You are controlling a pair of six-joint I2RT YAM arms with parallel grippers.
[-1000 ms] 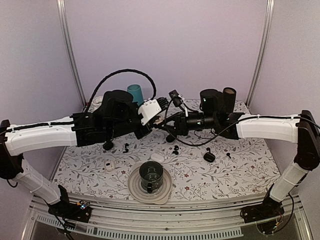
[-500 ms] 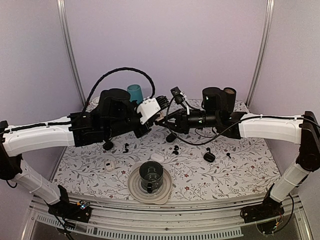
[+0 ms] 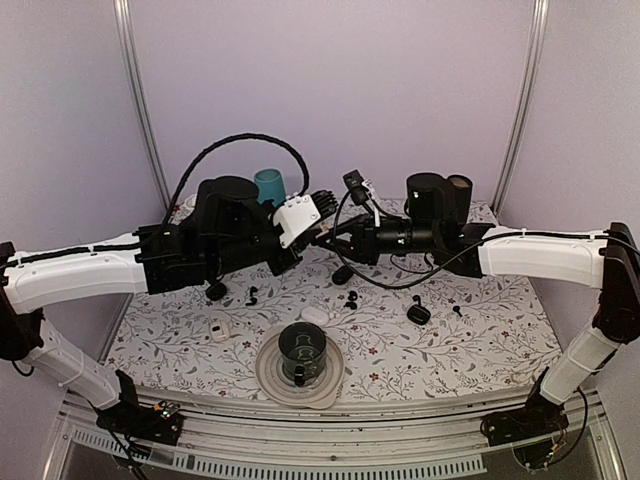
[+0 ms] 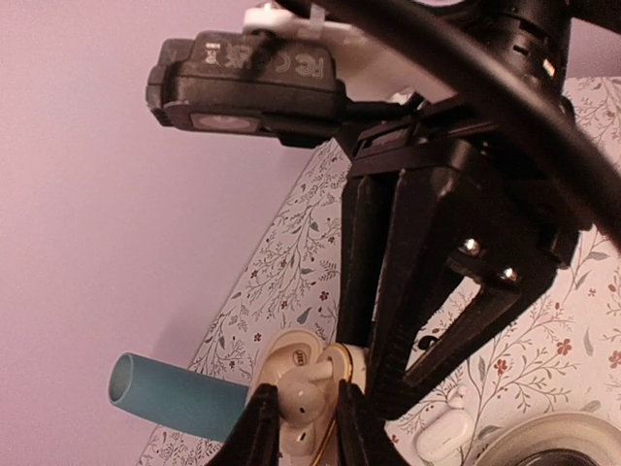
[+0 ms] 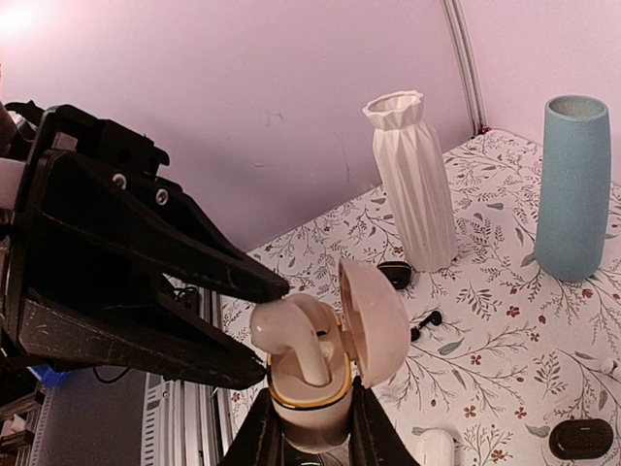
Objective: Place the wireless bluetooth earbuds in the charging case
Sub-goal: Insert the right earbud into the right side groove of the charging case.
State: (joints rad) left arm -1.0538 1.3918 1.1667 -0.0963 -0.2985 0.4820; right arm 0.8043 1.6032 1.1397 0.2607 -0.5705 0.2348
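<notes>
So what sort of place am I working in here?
Probably a lab test booth, not a home: bare lilac walls, metal corner posts, and a flowered cloth as the work surface.

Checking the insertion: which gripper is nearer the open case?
Right. The right gripper clamps the case by its base; the left gripper is at its mouth, fingers flanking the earbud inside.

This was a robot lab test cell: the left arm and right arm stood mounted on an aluminium rail at the near edge of a floral-clothed table, and plain lilac wall panels and 2 metal posts enclosed it.
</notes>
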